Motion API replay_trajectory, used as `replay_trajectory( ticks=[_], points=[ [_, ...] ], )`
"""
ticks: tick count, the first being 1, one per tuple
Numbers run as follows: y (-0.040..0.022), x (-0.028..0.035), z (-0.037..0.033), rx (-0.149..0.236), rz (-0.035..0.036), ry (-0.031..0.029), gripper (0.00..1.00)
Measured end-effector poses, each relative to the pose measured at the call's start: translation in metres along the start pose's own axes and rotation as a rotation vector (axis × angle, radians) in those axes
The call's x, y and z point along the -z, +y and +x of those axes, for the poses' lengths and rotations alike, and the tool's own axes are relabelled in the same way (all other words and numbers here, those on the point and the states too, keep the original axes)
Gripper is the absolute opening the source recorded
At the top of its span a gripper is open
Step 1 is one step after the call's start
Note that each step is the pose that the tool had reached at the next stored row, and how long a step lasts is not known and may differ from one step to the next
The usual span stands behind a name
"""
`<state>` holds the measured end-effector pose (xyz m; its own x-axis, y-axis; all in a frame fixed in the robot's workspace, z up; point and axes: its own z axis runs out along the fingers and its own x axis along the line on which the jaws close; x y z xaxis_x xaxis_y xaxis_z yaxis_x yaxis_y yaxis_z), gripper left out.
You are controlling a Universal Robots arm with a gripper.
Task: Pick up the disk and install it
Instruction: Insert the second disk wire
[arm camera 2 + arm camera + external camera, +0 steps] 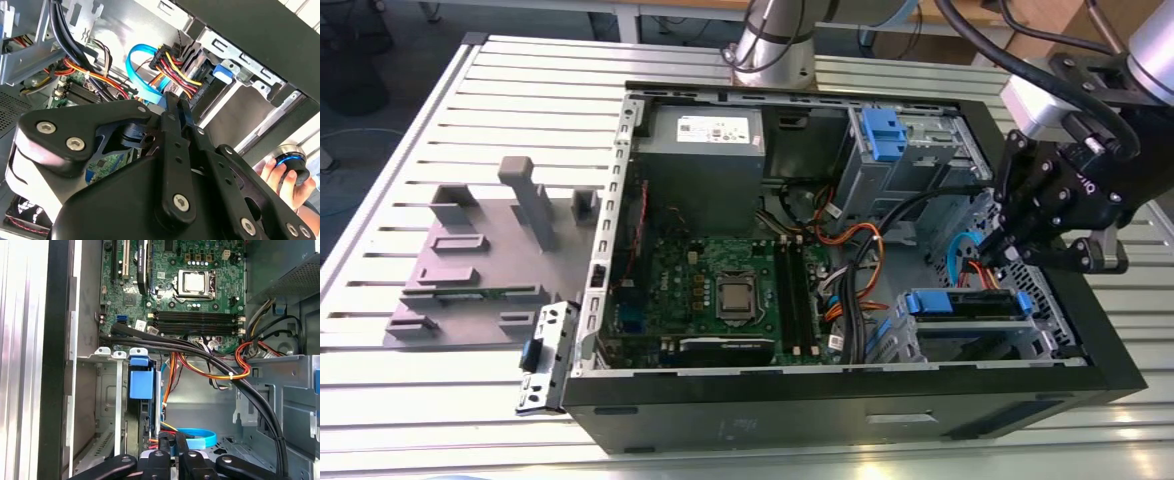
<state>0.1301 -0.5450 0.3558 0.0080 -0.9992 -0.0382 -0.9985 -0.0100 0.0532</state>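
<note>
The disk [969,304] sits inside the drive cage of the open computer case [854,395], its bright blue frame showing along its edge. In the first wrist view the disk [141,385] stands edge-on in the cage slot, blue frame end toward the motherboard. My gripper [1003,252] hovers just above and behind it, at the cables plugged into the disk's back. The fingers [176,116] are nearly closed, most likely with something thin between them, right beside the red-yellow power plug and blue data cable [137,65]. My gripper [172,444] shows close to that blue cable loop.
The motherboard [720,290], power supply [700,140] and a second drive bay with a blue latch [881,135] fill the case. Black cable bundles [240,385] cross the cage. A grey fixture [480,250] lies at the exterior view's left. A hand [280,175] holds a round controller outside the case.
</note>
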Motion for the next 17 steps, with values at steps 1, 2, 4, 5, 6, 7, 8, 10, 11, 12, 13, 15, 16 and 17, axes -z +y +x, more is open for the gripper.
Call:
replay_trajectory(
  ticks=[1,2,4,5,6,7,8,10,11,12,13,15,16,17],
  points=[
    [0.0013,0.0000,0.0013,0.000,0.0000,0.0006,0.16],
    [0.0029,-0.0001,0.0030,0.000,0.0000,0.0014,0.16],
    [0.0050,-0.0007,0.0067,0.000,-0.0001,0.0019,0.16],
    [0.0057,-0.0017,0.0088,0.000,0.0000,0.0018,0.16],
    [0.0057,-0.0035,0.0117,0.000,0.0000,0.0018,0.16],
    [0.0058,-0.0052,0.0140,0.000,0.0000,0.0018,0.16],
    [0.0059,-0.0070,0.0162,0.000,0.0000,0.0018,0.16],
    [0.0061,-0.0102,0.0188,0.000,0.0000,0.0015,0.16],
    [0.0062,-0.0113,0.0196,0.000,0.0000,0.0014,0.16],
    [0.0062,-0.0122,0.0200,0.000,0.0000,0.0013,0.16],
    [0.0062,-0.0132,0.0203,0.000,-0.0001,0.0007,0.16],
    [0.0061,-0.0144,0.0204,0.000,0.0000,-0.0019,0.16],
    [0.0061,-0.0146,0.0204,0.000,0.0000,-0.0071,0.16],
    [0.0061,-0.0148,0.0205,0.001,0.0001,-0.0146,0.16]
  ],
)
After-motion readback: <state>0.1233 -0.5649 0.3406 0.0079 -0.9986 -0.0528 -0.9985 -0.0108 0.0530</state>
